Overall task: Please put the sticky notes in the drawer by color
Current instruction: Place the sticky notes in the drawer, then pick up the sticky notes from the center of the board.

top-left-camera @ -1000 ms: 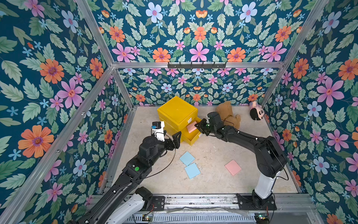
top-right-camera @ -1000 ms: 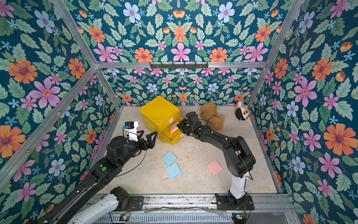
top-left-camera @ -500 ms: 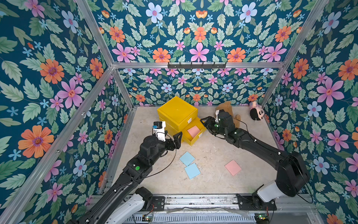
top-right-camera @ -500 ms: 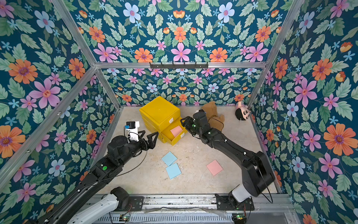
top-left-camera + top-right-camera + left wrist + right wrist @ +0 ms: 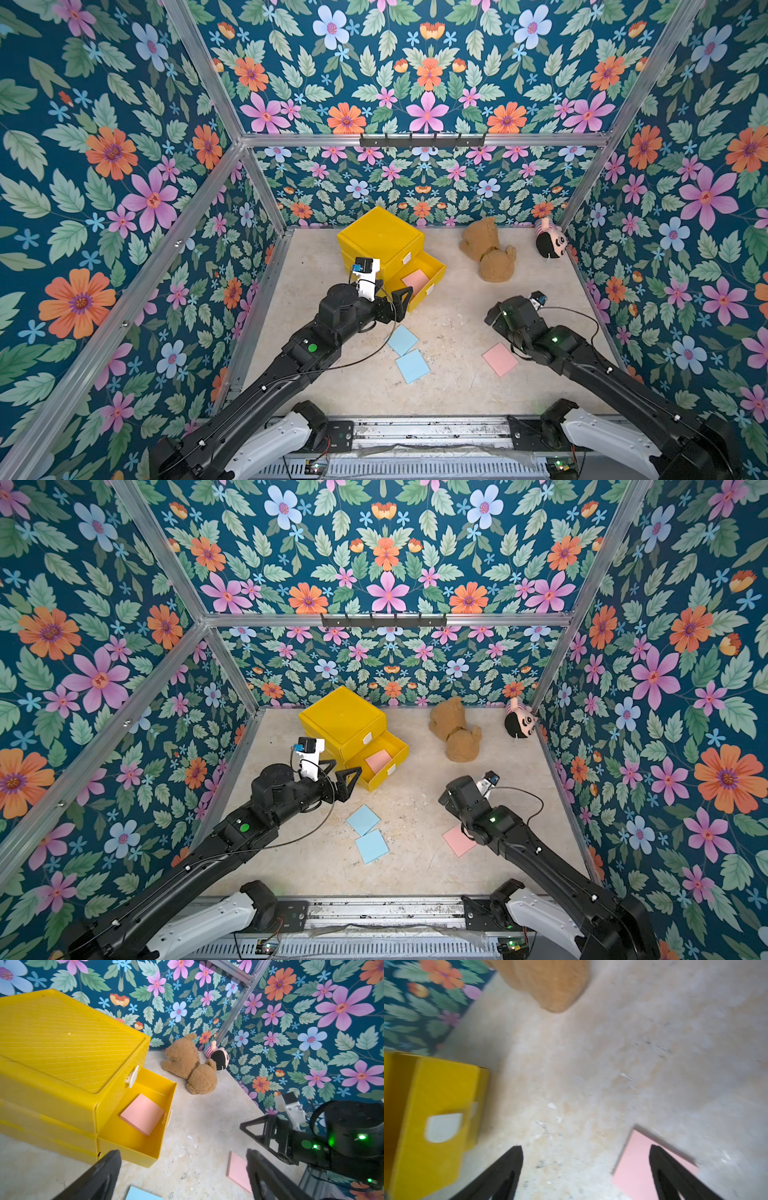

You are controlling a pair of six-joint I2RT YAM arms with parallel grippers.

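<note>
**Cabinet.** A yellow three-drawer cabinet stands at the back of the table, toward the left arm's side. Its top drawer is shut. An open drawer below it is pulled out, but whether it is the middle or the bottom one cannot be told.

**Notes.** One pink sticky note lies flat inside the open drawer. A second pink note lies on the table beside the right arm, well apart from the cabinet. A light blue note and another blue note lie in front of the cabinet, touching at their corners. No yellow notes are seen.

**Grippers.** The left gripper is held just beside the open drawer's front, fingers spread wide, with nothing between them. The right gripper is poised over the table, fingers likewise apart and empty. In its blurred wrist view, one finger is seen over the second pink note's edge.

**Handling.** Each note is judged very light. A side face visible in the left wrist view suggests a small pad rather than a single sheet, so some stiffness is expected. Hold is best taken across two opposite edges with the fingers lowered to the table, since the flat face offers nothing to pinch. Sliding on the smooth surface and fanning of the sheets are noted as risks.
</note>
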